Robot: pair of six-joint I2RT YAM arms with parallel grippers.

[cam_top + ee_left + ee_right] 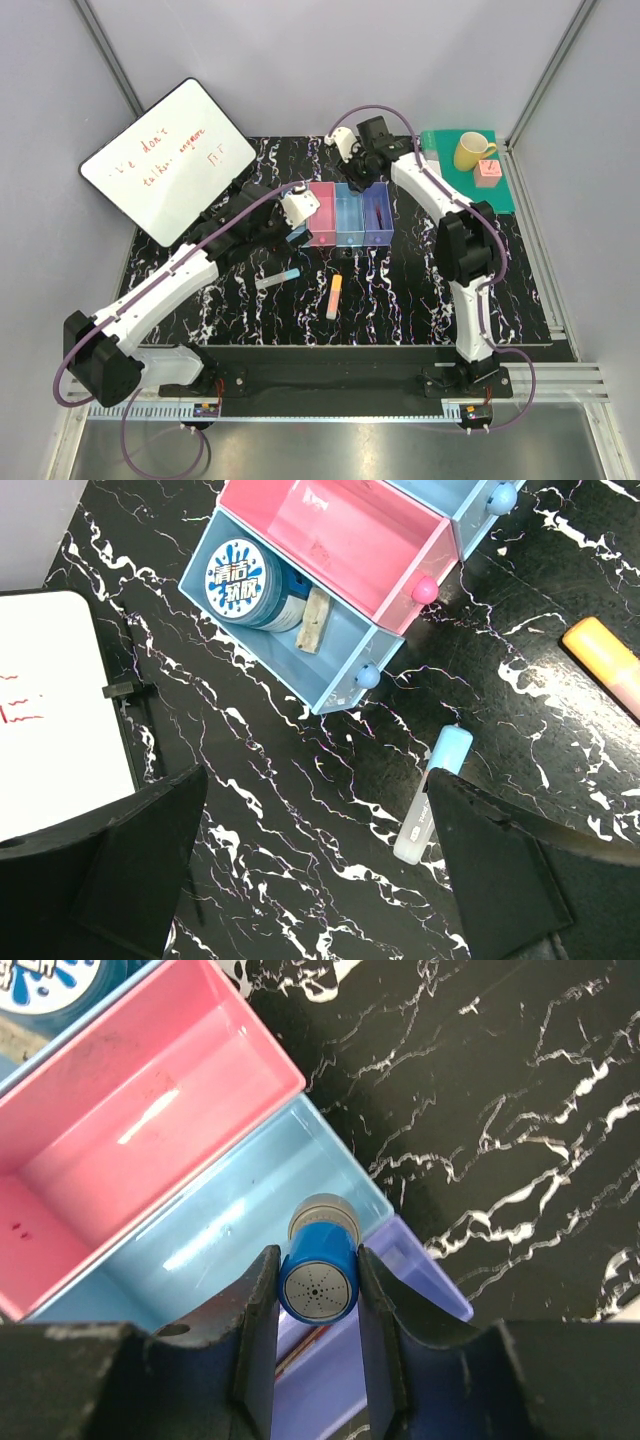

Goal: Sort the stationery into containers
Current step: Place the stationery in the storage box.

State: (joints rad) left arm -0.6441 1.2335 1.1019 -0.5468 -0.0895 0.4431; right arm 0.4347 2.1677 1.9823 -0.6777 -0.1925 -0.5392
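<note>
Now bottle [240, 580], eraser [314, 620] in bin [250, 650]; R claw [316, 1256] tight on glue stick, L claw [315, 780] apart.

both arms are built alike: white shells on the long links, black housings at the joints. the left arm [170, 285] and right arm [465, 250] each carry a purple cable [375, 110] running loose outside the links down to a black base [465, 375]. the left claw [315, 780] has broad matte-black wedge fingers [140, 870]; the right claw [318, 1265] has narrower curved black ones, flecked with pale scuffs.
</note>
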